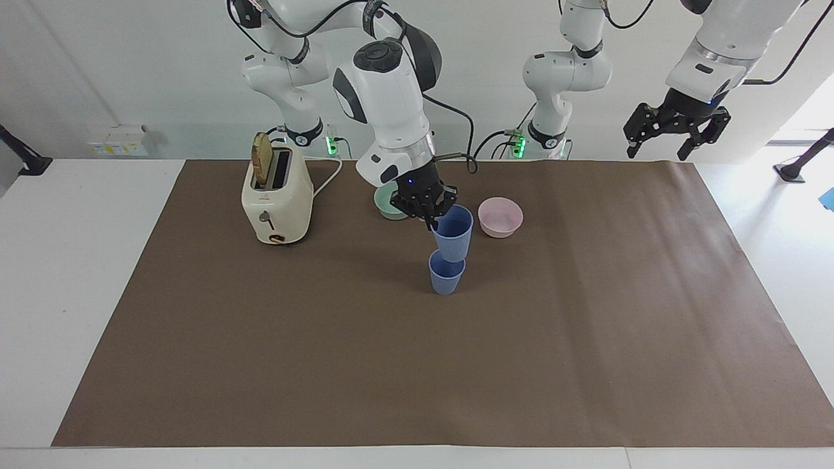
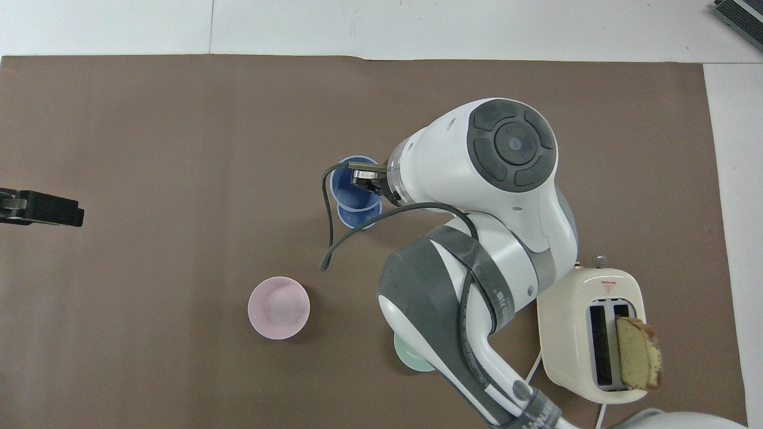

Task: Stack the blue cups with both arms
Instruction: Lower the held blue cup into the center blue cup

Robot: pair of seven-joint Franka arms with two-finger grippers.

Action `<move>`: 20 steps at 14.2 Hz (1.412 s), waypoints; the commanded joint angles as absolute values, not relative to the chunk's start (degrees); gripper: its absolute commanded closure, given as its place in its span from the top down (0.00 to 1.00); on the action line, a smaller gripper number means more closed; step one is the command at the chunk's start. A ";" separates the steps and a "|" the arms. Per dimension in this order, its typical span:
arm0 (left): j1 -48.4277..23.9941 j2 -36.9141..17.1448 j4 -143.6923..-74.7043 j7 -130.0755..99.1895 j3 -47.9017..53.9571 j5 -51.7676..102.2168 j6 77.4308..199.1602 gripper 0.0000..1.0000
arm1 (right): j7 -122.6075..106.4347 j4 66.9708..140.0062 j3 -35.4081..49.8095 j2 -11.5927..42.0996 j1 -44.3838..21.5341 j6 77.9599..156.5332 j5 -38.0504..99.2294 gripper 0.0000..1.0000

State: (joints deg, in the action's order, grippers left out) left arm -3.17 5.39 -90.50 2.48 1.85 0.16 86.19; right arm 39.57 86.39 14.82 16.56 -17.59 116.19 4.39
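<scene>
One blue cup [image 1: 446,277] stands upright on the brown mat in the middle of the table; in the overhead view only its rim [image 2: 362,222] shows under the other cup. My right gripper [image 1: 427,203] is shut on the rim of the second blue cup [image 1: 453,236] and holds it upright directly over the standing one, its base at that cup's mouth. The held cup also shows in the overhead view [image 2: 347,183], with the right gripper [image 2: 363,177] at its rim. My left gripper [image 1: 674,132] waits open, raised over the left arm's end of the table [image 2: 36,207].
A cream toaster [image 1: 277,195] with a slice of bread in it stands toward the right arm's end [image 2: 590,333]. A mint-green bowl [image 1: 386,208], partly hidden by the right arm, and a pink bowl [image 1: 500,216] sit nearer to the robots than the cups.
</scene>
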 commanded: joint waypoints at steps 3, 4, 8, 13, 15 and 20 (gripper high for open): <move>-2.29 6.06 -90.88 2.99 2.20 0.62 85.61 1.00 | 39.29 85.87 14.94 18.89 -17.49 117.77 4.83 0.00; -2.29 6.06 -90.88 2.99 2.20 0.62 85.52 1.00 | 39.29 85.87 14.94 18.98 -17.49 117.95 4.75 0.00; -2.29 6.06 -90.88 2.99 2.20 0.62 85.52 1.00 | 39.20 86.13 14.94 20.56 -17.58 118.92 4.57 0.00; -2.29 6.06 -90.88 2.99 2.20 0.62 85.52 1.00 | 39.11 87.89 14.85 20.57 -17.05 118.57 4.48 0.00; -2.29 6.06 -90.88 2.99 2.20 0.62 85.52 1.00 | 39.20 88.33 14.85 20.65 -17.14 118.83 4.48 0.00; -2.29 6.06 -90.88 2.99 2.20 0.62 85.52 1.00 | 38.94 89.03 14.85 20.65 -16.79 118.83 4.22 0.00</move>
